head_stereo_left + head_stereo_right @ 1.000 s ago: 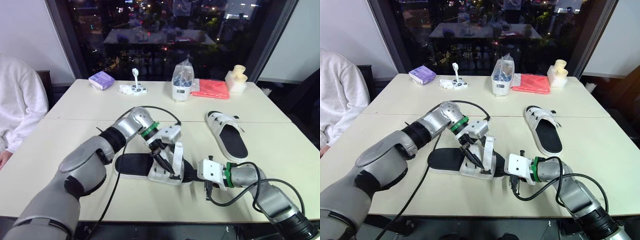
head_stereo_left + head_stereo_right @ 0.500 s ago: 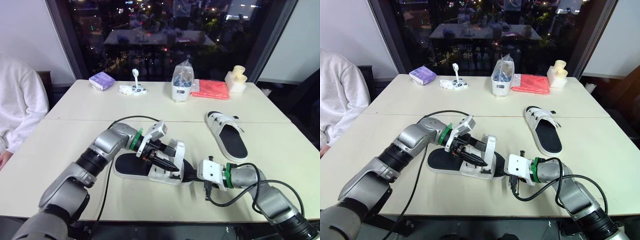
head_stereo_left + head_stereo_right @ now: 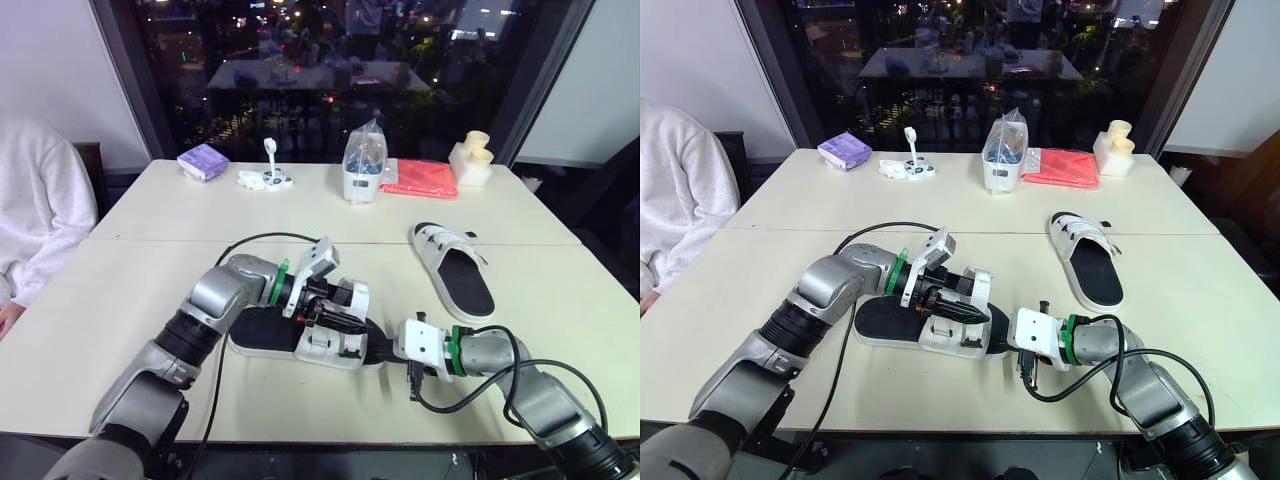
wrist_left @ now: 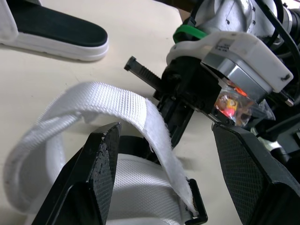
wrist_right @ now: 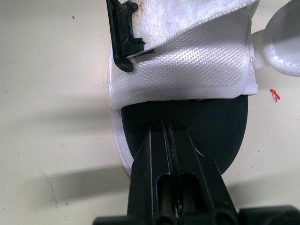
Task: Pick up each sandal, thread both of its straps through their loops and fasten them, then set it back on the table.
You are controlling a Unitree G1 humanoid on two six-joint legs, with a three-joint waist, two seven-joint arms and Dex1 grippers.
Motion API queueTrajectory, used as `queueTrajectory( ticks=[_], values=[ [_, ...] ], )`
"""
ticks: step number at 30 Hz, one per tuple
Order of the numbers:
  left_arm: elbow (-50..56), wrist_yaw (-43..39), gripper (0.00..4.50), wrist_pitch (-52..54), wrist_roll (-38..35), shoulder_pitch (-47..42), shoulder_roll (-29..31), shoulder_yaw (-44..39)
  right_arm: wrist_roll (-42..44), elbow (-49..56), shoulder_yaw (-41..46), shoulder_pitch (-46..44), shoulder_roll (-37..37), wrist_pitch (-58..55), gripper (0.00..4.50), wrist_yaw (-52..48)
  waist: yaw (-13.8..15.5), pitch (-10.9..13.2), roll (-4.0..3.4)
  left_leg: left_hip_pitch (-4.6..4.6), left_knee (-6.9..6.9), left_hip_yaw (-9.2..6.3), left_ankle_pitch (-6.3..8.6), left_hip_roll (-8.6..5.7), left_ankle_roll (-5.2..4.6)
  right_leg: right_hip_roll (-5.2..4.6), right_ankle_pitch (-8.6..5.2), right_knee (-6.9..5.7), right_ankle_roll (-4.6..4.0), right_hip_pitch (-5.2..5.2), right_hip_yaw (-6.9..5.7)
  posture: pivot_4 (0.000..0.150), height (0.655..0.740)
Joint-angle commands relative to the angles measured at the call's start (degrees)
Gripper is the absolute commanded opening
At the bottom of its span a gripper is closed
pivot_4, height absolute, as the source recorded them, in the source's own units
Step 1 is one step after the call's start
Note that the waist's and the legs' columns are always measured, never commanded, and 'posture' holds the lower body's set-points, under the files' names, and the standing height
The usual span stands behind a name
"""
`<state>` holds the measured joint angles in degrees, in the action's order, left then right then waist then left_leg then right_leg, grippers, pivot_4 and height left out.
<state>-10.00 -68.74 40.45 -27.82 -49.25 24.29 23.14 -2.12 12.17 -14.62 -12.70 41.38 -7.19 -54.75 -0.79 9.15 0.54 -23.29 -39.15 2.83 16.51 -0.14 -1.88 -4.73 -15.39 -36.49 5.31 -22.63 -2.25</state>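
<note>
The strap point(image 4: 117, 101) is coarse white woven cloth. The sandal point(image 5: 187, 65) has a matt black sole. The table point(image 5: 51, 84) is smooth and matt.

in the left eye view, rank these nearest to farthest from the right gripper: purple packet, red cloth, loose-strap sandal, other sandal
1. loose-strap sandal: front middle, its end right at the right gripper.
2. other sandal: farther back, on the right.
3. red cloth: far side, right of centre.
4. purple packet: far side, left.

Head stereo pair looks forward-down over whole table point(image 3: 80, 300); both wrist cams sit close on near-edge sandal point(image 5: 187, 79), from opposite ends.
</note>
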Motion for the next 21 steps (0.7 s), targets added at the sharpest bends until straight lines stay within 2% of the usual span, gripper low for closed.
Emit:
queueTrajectory(
  ticks=[1,4,8,9,21],
  values=[
    [2.21,-0.50,3.22,0.57,0.33,0.11,-0.12,-1.58,-1.50,-1.54,-2.54,1.20,-0.24,-1.40,0.00,-0.69,0.01,0.00,0.00,0.00,0.00,0.00,0.00,0.00,0.00,-0.01,0.00,0.00,0.00,0.00,0.00,0.150,0.7400],
    [2.21,0.02,2.31,1.03,0.51,0.10,-0.59,-1.92,-1.51,-1.53,-2.52,1.22,-0.16,-1.37,0.00,-0.73,0.01,0.00,0.00,0.00,0.00,0.00,0.00,0.00,0.01,-0.03,0.00,0.00,0.00,0.00,0.00,0.150,0.7400],
    [2.25,0.87,0.24,1.78,0.49,0.25,-1.24,-2.54,-1.53,-1.59,-2.49,1.22,-0.07,-1.27,0.00,-0.78,0.01,0.00,0.00,0.00,0.00,0.00,0.00,0.00,0.01,-0.04,0.00,0.00,-0.01,0.00,0.00,0.150,0.7400],
    [2.42,1.03,0.06,2.09,0.46,0.34,-1.40,-2.72,-1.53,-1.56,-2.49,1.24,-0.05,-1.27,0.00,-0.80,0.00,0.00,0.00,0.00,0.00,0.00,0.00,0.00,0.01,-0.05,0.00,0.00,-0.01,0.00,0.00,0.150,0.7400],
    [3.96,1.79,0.06,6.37,-0.89,0.75,-3.37,-5.13,-1.62,-1.63,-2.72,1.05,-0.19,-1.21,0.00,-0.87,0.02,-0.01,-0.01,0.00,0.00,0.00,-0.01,0.00,0.03,-0.11,0.00,0.00,-0.02,-0.01,0.00,0.150,0.7400]
  ],
)
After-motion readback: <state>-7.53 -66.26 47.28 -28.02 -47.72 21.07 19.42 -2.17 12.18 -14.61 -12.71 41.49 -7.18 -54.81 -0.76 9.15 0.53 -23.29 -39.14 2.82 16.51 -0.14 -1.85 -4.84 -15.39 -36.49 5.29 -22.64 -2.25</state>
